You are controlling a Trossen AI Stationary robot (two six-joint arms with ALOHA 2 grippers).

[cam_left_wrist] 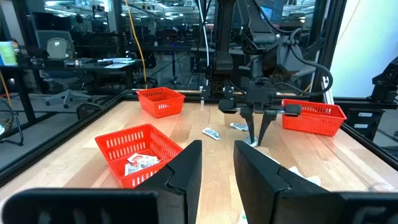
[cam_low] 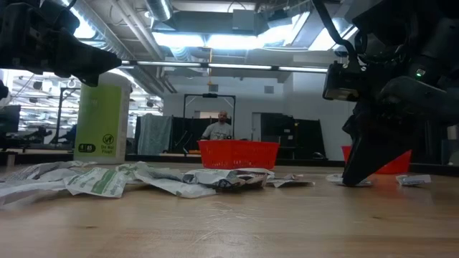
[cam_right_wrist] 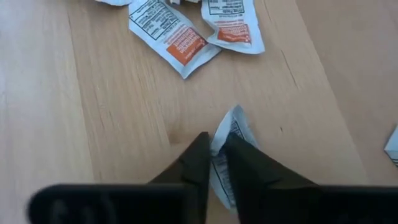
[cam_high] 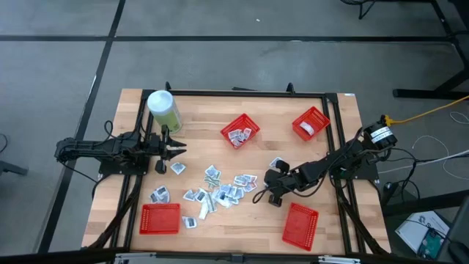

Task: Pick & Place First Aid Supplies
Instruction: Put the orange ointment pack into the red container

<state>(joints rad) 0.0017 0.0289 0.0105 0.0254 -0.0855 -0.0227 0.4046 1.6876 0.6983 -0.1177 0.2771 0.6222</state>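
Pinching a flimsy, featherlight packet [cam_right_wrist: 229, 149] edge-on, your right hand [cam_right_wrist: 214, 144] sits nearly shut just right of the tabletop's [cam_right_wrist: 81, 112] centre.

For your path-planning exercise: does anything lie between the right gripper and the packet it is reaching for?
No. The right gripper is down at the table with its fingertips closed on the edge of a small packet. Two other packets lie beyond, apart from it.
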